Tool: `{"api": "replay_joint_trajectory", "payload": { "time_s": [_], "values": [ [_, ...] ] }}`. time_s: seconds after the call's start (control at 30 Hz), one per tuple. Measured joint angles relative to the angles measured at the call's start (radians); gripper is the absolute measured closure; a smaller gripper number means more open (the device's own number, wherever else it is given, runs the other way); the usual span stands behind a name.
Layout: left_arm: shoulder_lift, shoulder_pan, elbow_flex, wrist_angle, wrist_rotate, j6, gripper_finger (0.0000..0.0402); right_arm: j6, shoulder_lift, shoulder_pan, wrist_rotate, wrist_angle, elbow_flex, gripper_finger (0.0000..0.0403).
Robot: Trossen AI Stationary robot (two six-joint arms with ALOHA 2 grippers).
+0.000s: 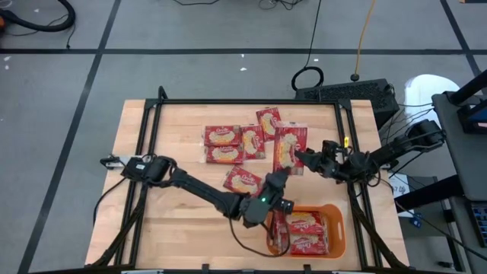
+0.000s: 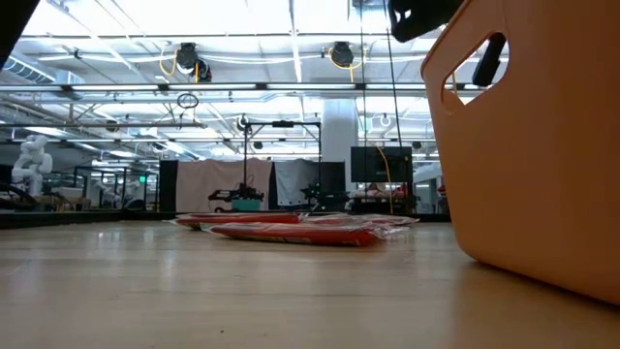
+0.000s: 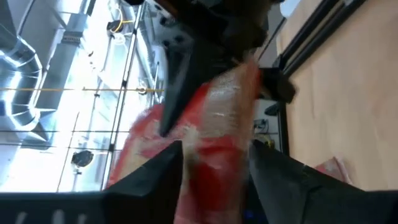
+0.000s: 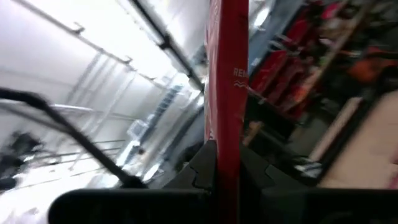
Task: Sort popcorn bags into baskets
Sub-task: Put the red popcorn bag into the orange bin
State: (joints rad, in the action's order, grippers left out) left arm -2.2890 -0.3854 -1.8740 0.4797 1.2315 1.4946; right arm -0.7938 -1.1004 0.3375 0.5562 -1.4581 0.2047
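Note:
My right gripper (image 1: 303, 158) is shut on a red popcorn bag (image 1: 289, 146) held in the air over the table's right middle. My left gripper (image 1: 279, 177) reaches in from the left to the bag's near end. In the left wrist view its fingers stand apart, one on each side of the bag (image 3: 217, 124). Several more popcorn bags (image 1: 224, 144) lie flat on the table at the far middle, and one (image 1: 242, 180) lies nearer. The orange basket (image 1: 335, 217) stands at the near right with bags (image 1: 304, 232) in it. My right gripper pinches the bag between its two fingers, one on each flat face, and its wrist view shows the bag edge-on (image 4: 227, 134). The fingers come from the table's right, at the bag's right edge (image 1: 298, 154). The bag is lifted clear of the table. My left gripper has the bag's near end (image 3: 214, 168) between its fingers; I cannot tell whether they touch it.
A black frame rail (image 1: 247, 101) runs round the work area. The basket's tall orange wall (image 2: 533, 145) fills the right of the low view, with the flat bags (image 2: 291, 231) beyond it. Bare wood lies at the table's near left (image 1: 175, 228).

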Motion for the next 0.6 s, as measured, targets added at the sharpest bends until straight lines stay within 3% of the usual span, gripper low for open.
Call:
{"api": "replay_joint_trajectory", "payload": {
  "time_s": [0.13,0.47,0.6],
  "values": [
    [0.000,0.011,0.000,-0.008,0.004,0.013,0.0250,-0.062,0.001,0.000,0.071,0.062,0.000,0.0385],
    [0.000,0.032,0.000,-0.092,0.015,-0.031,0.0301,-0.059,0.000,0.000,0.082,0.072,0.000,0.0385],
    [0.000,0.032,0.000,-0.086,0.015,-0.031,0.0342,-0.092,0.000,0.000,0.079,0.079,0.000,0.0385]
  ]
}}
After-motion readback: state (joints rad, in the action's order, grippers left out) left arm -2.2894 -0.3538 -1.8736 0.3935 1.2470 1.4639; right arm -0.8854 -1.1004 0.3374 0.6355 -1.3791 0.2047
